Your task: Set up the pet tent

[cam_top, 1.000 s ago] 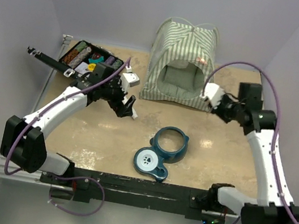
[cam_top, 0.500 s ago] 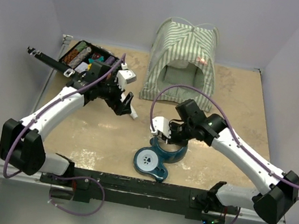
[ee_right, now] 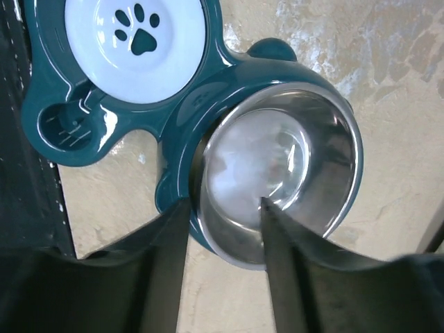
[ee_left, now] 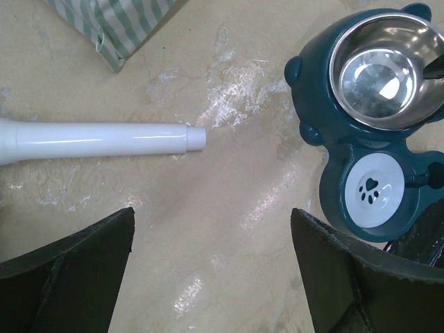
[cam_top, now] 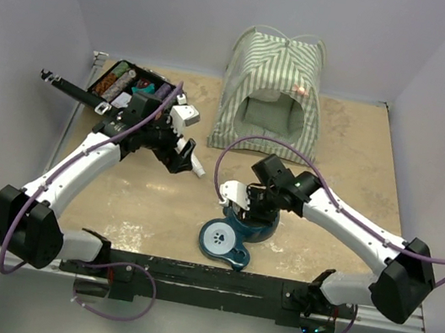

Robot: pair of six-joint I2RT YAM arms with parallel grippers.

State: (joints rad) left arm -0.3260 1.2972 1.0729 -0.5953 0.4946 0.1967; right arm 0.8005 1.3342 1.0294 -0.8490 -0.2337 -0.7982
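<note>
The pet tent (cam_top: 273, 94), green-and-white striped with an arched doorway, stands upright at the back centre; one corner of it (ee_left: 118, 28) shows in the left wrist view. My left gripper (cam_top: 189, 159) hovers over bare table by the tent's left front corner, open and empty (ee_left: 211, 215). A white tube (ee_left: 104, 141) lies just ahead of it. My right gripper (cam_top: 249, 201) is down over the teal bowl stand (cam_top: 237, 233). Its jaws (ee_right: 223, 202) stand apart across the rim of the steel bowl (ee_right: 305, 159), one finger inside and one outside.
A black tray (cam_top: 129, 87) of small items sits at the back left corner. The bowl stand's white paw-print lid (ee_right: 135, 41) lies toward the near edge. A black rail (cam_top: 187, 276) runs along the near edge, and walls close in on three sides.
My right arm swung from the tent's right front down to the bowl stand, and its jaws opened. The left arm shifted slightly back and left.
</note>
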